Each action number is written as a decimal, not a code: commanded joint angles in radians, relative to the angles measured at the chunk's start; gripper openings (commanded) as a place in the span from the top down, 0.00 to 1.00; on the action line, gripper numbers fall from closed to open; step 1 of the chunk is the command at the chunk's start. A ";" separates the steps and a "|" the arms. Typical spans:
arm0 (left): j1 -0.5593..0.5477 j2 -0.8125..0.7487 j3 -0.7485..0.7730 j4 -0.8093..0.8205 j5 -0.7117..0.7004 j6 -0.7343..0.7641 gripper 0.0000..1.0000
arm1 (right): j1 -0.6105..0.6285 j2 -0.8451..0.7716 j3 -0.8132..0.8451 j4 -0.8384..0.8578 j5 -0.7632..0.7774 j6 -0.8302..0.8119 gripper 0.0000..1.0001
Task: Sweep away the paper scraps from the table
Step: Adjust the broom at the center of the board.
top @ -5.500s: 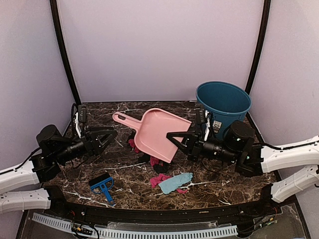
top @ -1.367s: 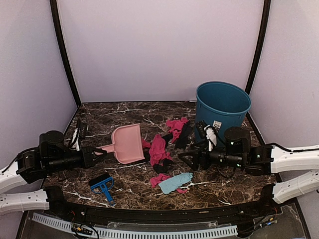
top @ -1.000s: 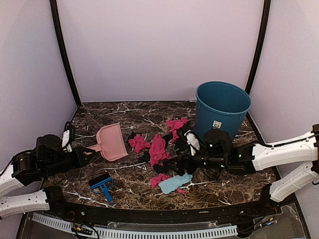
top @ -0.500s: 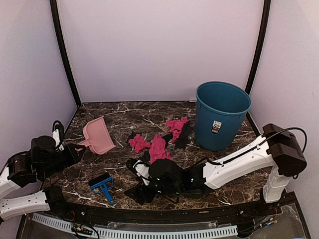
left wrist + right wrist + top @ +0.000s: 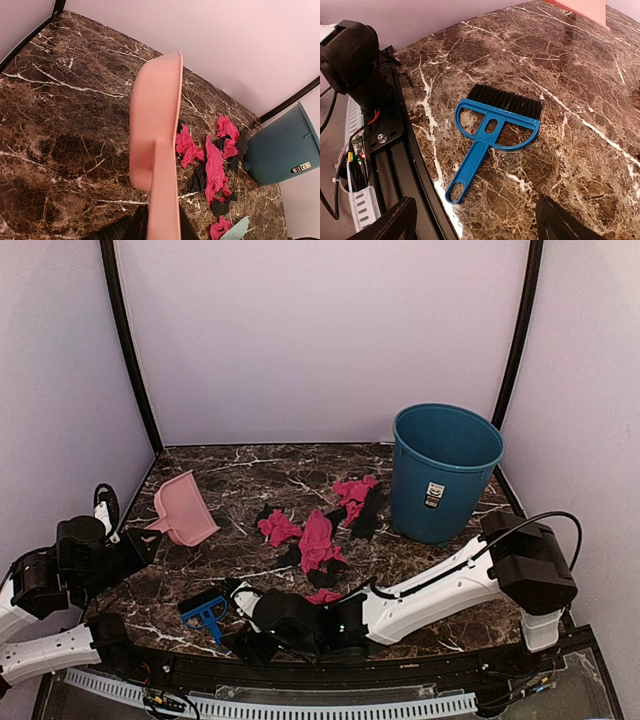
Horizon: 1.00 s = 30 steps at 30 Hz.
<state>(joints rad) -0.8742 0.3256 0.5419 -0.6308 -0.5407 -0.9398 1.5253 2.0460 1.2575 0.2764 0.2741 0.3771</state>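
— Looking at the left end effector (image 5: 146, 537) first: what does it have?

— It is clenched on the handle of the pale pink dustpan (image 5: 183, 508). In the left wrist view the dustpan is turned on edge over the left part of the worktop (image 5: 250, 468), with its mouth pointing toward the back wall. Whether its rim touches the surface I cannot tell.

— And the right end effector (image 5: 477, 225)?

— Released, with its two fingers spread wide. The arm reaches across the near edge to the left. The blue brush (image 5: 492, 127) lies flat just ahead of the fingers and neither touches it. Its bristles face away and its handle points at the black rim.

— Where are the paper scraps (image 5: 318, 532)?

— On the worktop, in a loose cluster near the middle, magenta and black ones mixed. They lie between the dustpan and the teal bin (image 5: 446, 472), well apart from the dustpan. One more magenta piece sits nearer, just beside the right arm. The left wrist view also catches a light blue scrap (image 5: 237, 229) at its lower edge, beside that piece.

— And the bin?

— Upright at the right rear, near the cluster's far end.
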 commanded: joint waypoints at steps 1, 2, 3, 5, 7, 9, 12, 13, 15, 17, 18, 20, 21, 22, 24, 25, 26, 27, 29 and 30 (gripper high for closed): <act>0.000 -0.035 0.039 -0.022 -0.059 -0.016 1.00 | 0.023 0.046 0.066 -0.017 0.073 0.005 0.17; 0.000 -0.038 0.039 -0.023 -0.064 -0.016 1.00 | 0.025 0.054 0.075 -0.016 0.079 0.005 0.17; 0.001 -0.039 0.039 -0.024 -0.066 -0.017 1.00 | 0.027 0.065 0.083 -0.014 0.084 0.005 0.17; 0.001 -0.040 0.038 -0.024 -0.069 -0.017 1.00 | 0.031 0.094 0.109 -0.018 0.098 0.006 0.18; 0.001 -0.041 0.035 -0.024 -0.070 -0.019 1.00 | 0.039 0.130 0.155 -0.039 0.118 0.009 0.19; 0.000 -0.043 0.035 -0.024 -0.070 -0.019 1.00 | 0.049 0.170 0.201 -0.063 0.137 0.011 0.20; 0.000 -0.048 0.032 -0.024 -0.071 -0.019 1.00 | 0.062 0.223 0.265 -0.092 0.159 0.013 0.21; 0.001 -0.049 0.032 -0.024 -0.071 -0.019 1.00 | 0.066 0.239 0.286 -0.104 0.169 0.013 0.22; 0.000 -0.049 0.032 -0.023 -0.071 -0.019 1.00 | 0.071 0.269 0.325 -0.129 0.184 0.013 0.23; 0.001 -0.049 0.031 -0.023 -0.070 -0.019 1.00 | 0.073 0.299 0.359 -0.153 0.196 0.009 0.24; 0.000 -0.049 0.030 -0.023 -0.070 -0.019 1.00 | 0.075 0.318 0.374 -0.164 0.205 0.007 0.24; 0.001 -0.049 0.030 -0.023 -0.068 -0.019 1.00 | 0.080 0.341 0.403 -0.186 0.219 0.003 0.26; 0.001 -0.050 0.029 -0.022 -0.068 -0.018 1.00 | 0.082 0.353 0.415 -0.195 0.225 0.001 0.26; 0.000 -0.051 0.029 -0.021 -0.067 -0.018 1.00 | 0.084 0.364 0.425 -0.205 0.231 -0.002 0.27; 0.001 -0.052 0.028 -0.020 -0.068 -0.017 1.00 | 0.089 0.383 0.446 -0.226 0.252 -0.006 0.29; 0.001 -0.052 0.027 -0.020 -0.068 -0.017 1.00 | 0.091 0.392 0.453 -0.236 0.266 -0.007 0.31; 0.001 -0.054 0.027 -0.020 -0.068 -0.017 1.00 | 0.093 0.397 0.456 -0.244 0.276 -0.008 0.33; 0.001 -0.054 0.027 -0.019 -0.069 -0.017 1.00 | 0.093 0.397 0.453 -0.245 0.282 -0.007 0.35; 0.001 -0.055 0.026 -0.019 -0.068 -0.016 1.00 | 0.093 0.394 0.438 -0.244 0.294 -0.005 0.39; 0.000 -0.056 0.026 -0.019 -0.069 -0.016 1.00 | 0.092 0.393 0.431 -0.244 0.300 -0.003 0.41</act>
<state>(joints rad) -0.8730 0.2932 0.5518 -0.6456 -0.5922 -0.9546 1.6096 2.4203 1.6909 0.0666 0.5110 0.3767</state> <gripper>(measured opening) 0.135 0.617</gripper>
